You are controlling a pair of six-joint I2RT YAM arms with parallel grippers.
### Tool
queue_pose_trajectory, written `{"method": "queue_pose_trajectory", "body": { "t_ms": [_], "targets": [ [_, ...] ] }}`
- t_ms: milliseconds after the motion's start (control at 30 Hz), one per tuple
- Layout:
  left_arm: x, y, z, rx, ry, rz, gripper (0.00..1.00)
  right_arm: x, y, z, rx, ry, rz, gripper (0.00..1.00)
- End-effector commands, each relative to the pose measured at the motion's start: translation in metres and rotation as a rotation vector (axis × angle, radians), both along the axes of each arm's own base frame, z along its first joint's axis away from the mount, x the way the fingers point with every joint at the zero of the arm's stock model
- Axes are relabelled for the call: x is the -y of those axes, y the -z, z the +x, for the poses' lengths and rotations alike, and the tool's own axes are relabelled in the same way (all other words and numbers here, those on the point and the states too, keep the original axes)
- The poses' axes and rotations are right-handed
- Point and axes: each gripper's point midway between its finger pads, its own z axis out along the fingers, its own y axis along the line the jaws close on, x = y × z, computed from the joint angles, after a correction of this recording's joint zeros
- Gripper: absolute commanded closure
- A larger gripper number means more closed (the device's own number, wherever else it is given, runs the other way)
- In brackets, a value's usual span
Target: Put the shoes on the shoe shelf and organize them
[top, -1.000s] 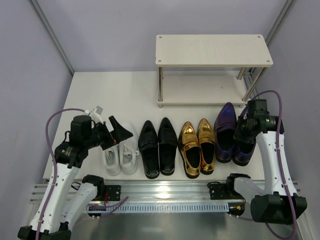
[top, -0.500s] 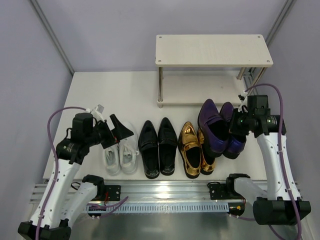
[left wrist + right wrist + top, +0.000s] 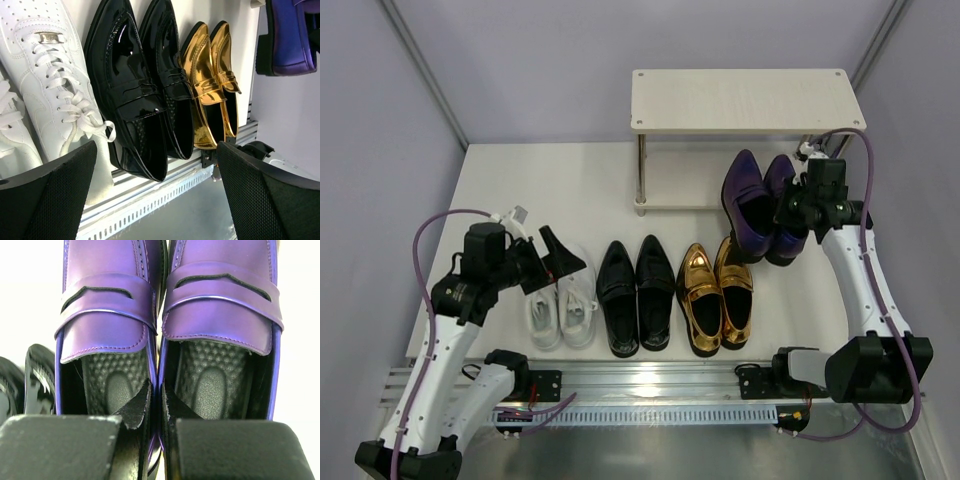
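My right gripper [image 3: 798,212] is shut on the dark purple loafers [image 3: 760,205], pinching the two inner walls together [image 3: 160,405], and holds the pair above the table in front of the shoe shelf [image 3: 748,100]. The white sneakers [image 3: 560,305], black loafers [image 3: 635,295] and gold loafers [image 3: 717,292] stand in a row near the front edge. My left gripper [image 3: 555,262] is open over the white sneakers; its wrist view shows the sneakers [image 3: 45,90], black loafers [image 3: 145,95], gold loafers [image 3: 212,85] and the lifted purple pair [image 3: 290,40].
The shelf's lower board [image 3: 720,180] shows between thin metal legs [image 3: 641,175]. A metal rail [image 3: 650,385] runs along the table's near edge. Grey walls stand on both sides.
My right gripper has lifted the purple loafers off the table's right end and carried them back and up toward the shelf. The left arm has barely moved.
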Motion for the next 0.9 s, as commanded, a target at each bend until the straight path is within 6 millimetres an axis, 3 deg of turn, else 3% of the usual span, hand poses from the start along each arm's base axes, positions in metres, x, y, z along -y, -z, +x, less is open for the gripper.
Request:
{"method": "queue_pose_trajectory", "body": {
  "t_ms": [0,200,500,633,867],
  "targets": [
    [-0.002,-0.005,0.002,0.030,0.010,0.027,0.00,0.005,-0.094,0.054,0.451,0.029,-0.013,0.96],
    [-0.002,0.004,0.005,0.009,0.013,0.041,0.00,0.007,-0.094,0.098,0.510,0.037,-0.006,0.96],
    [-0.006,0.015,0.009,-0.016,0.005,0.073,0.00,0.021,-0.070,0.156,0.548,0.076,-0.068,0.96],
    [-0.006,0.020,0.009,-0.032,0.009,0.081,0.00,0.022,-0.075,0.170,0.562,0.065,-0.078,0.96],
    [-0.005,0.021,0.014,-0.040,0.011,0.087,0.00,0.027,-0.114,0.172,0.663,0.076,-0.119,0.96]
  ]
}}
